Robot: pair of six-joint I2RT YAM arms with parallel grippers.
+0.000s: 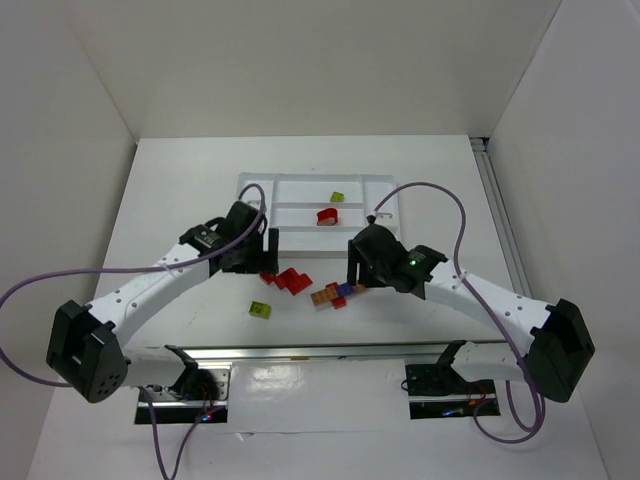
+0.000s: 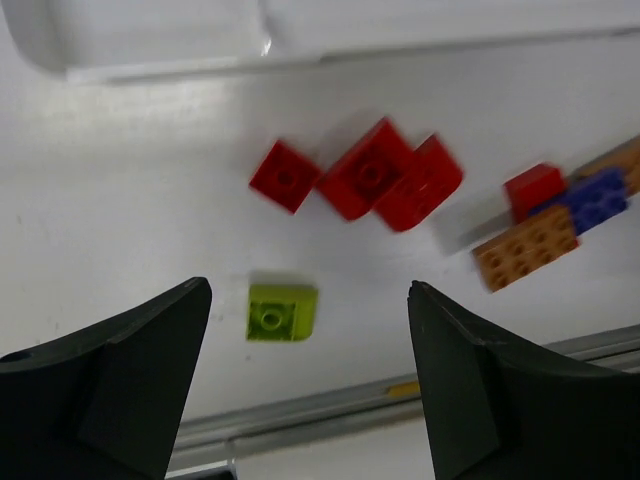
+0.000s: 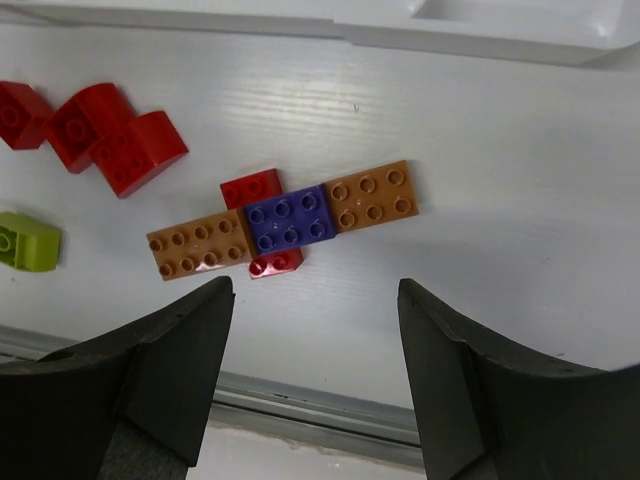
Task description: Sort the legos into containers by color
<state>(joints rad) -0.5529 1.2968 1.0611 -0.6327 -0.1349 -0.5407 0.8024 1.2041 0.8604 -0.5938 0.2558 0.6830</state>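
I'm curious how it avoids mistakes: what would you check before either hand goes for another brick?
1. Left hand open and empty: ok.
2. Right hand open and empty: ok.
3. Lime green brick near the left hand lies apart from others: ok.
4. Purple brick free of neighbours: not ok; orange-brown bricks and red bricks touch it.
5. Whether that cluster is clipped together: cannot tell.
6. Tray holds its green brick and red brick in separate compartments: ok.
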